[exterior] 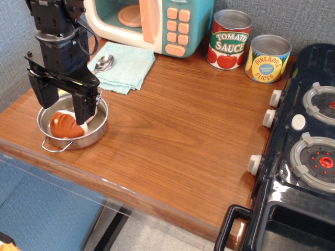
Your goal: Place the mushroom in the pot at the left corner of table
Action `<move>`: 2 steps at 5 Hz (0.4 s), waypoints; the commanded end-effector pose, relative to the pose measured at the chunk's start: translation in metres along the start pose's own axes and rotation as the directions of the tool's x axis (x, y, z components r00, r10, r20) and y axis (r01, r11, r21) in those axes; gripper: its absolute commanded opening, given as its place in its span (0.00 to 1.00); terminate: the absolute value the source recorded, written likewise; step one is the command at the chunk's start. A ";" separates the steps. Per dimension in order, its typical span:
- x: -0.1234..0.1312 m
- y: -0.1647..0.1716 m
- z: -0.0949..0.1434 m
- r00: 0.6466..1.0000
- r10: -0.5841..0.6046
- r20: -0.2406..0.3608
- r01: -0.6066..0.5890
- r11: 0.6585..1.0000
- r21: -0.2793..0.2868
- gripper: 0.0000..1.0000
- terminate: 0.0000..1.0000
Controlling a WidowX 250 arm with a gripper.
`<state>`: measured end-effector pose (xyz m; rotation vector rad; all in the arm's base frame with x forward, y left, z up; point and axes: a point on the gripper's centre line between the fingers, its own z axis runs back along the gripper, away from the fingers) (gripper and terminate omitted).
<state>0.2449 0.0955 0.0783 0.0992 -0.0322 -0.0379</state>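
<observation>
The mushroom (64,125), reddish-brown cap up, lies on its side inside the shiny steel pot (94,135) at the table's front left corner. Its cream stem shows beside the right finger. My gripper (64,107) hangs straight over the pot with its two black fingers spread wide, one on each side of the mushroom, and not touching it as far as I can tell. The wooden table (178,120) carries the pot.
A teal cloth (125,65) with a metal spoon (103,63) lies behind the pot. A toy microwave (157,21) stands at the back. A tomato sauce can (229,40) and a pineapple can (267,58) stand back right. A black toy stove (303,141) fills the right side.
</observation>
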 end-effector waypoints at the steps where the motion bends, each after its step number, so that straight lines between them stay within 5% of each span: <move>1: 0.001 0.000 0.012 0.999 0.001 0.044 -0.001 1.000 0.016 1.00 0.00; 2: 0.001 0.000 0.012 0.999 0.001 0.044 -0.001 1.000 0.016 1.00 1.00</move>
